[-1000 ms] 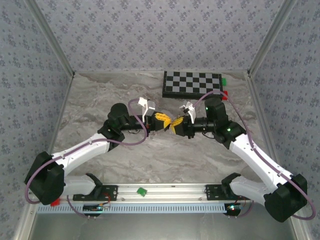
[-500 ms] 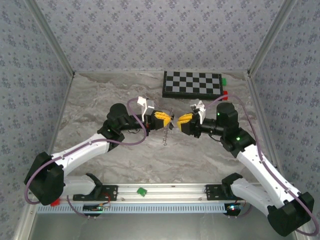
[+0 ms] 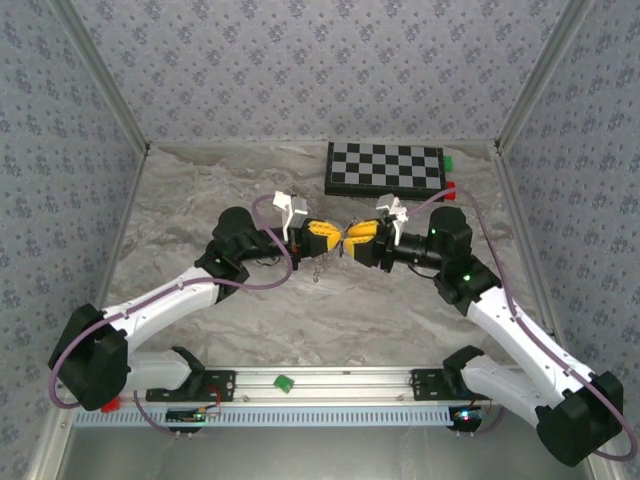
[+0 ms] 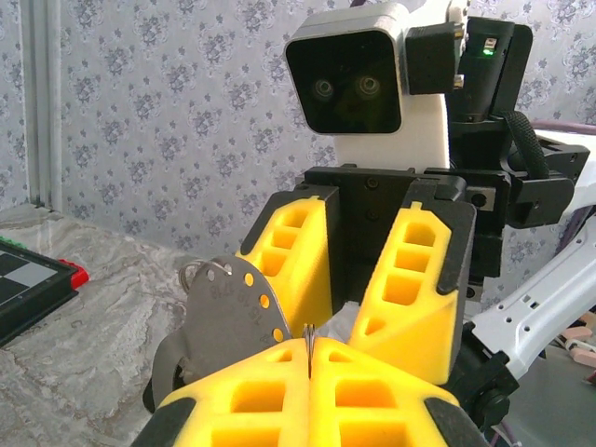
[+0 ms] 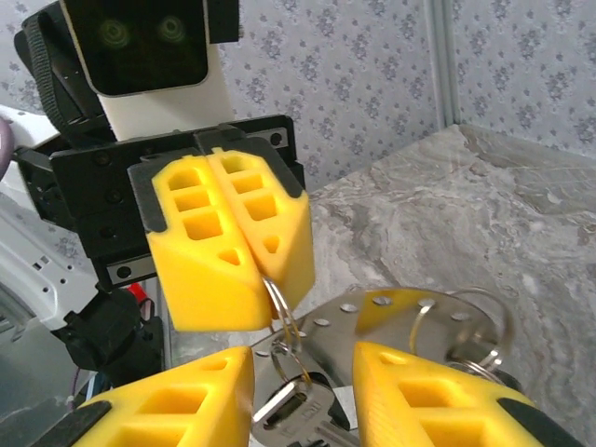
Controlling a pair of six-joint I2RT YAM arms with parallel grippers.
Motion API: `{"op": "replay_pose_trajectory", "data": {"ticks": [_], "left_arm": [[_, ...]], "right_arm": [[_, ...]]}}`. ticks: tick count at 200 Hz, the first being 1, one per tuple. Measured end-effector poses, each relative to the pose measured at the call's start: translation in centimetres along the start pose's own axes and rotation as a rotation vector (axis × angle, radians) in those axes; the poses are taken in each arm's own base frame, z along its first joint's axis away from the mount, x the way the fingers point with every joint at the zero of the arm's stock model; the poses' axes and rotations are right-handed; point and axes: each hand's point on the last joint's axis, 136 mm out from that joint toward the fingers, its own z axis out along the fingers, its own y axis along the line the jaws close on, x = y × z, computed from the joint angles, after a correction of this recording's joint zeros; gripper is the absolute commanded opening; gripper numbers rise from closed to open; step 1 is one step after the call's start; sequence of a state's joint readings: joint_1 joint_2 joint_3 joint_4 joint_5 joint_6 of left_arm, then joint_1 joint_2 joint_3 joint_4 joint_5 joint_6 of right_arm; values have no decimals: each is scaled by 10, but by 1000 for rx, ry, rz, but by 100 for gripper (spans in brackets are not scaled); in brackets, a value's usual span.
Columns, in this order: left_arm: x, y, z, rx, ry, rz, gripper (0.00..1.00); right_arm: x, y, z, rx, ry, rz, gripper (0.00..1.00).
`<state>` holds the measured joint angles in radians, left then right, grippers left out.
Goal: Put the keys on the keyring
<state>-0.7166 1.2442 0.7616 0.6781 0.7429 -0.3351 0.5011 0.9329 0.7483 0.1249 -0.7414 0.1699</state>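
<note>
We log: left gripper (image 5: 247, 272) clamped on keyring (image 5: 282, 315); keys (image 5: 291, 402) lie beyond it, between right gripper's (image 5: 303, 368) parted fingers.

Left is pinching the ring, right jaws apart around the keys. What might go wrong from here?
1. The left gripper holds the whole bunch by a thin pinch on the keyring; with the right gripper open, it may slip or twist.
2. The right jaws straddle a key and the perforated metal plate; closing could clamp the plate instead.
3. The grippers sit nose to nose; a small advance may knock them together.
</note>
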Motion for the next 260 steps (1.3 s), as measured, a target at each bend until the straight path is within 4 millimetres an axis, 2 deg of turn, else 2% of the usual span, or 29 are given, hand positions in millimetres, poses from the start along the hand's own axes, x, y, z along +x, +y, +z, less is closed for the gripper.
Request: {"op": "replay_pose_trajectory", "data": {"ticks": [44, 91, 116, 142, 171, 246, 260], "left_arm": [[1, 0, 0, 1, 1, -1, 0], [2, -1, 1, 1, 3, -3, 0], [2, 0, 1, -3, 1, -2, 0], [1, 0, 1, -5, -3, 0, 0], [1, 1, 0, -8, -4, 1, 0], [1, 0, 1, -4, -5, 3, 0], [1, 0, 1, -3, -2, 0, 11]], "right_arm": [[3, 0, 6, -16, 10, 5, 27], [6, 1, 9, -24, 17, 10, 24], [5, 2, 9, -30, 17, 11, 16], [4, 4, 9, -37, 16, 10, 12], [3, 5, 9, -43, 16, 8, 0], [4, 7, 7, -41, 24, -1, 0], [4, 7, 6, -37, 39, -9, 0]]}}
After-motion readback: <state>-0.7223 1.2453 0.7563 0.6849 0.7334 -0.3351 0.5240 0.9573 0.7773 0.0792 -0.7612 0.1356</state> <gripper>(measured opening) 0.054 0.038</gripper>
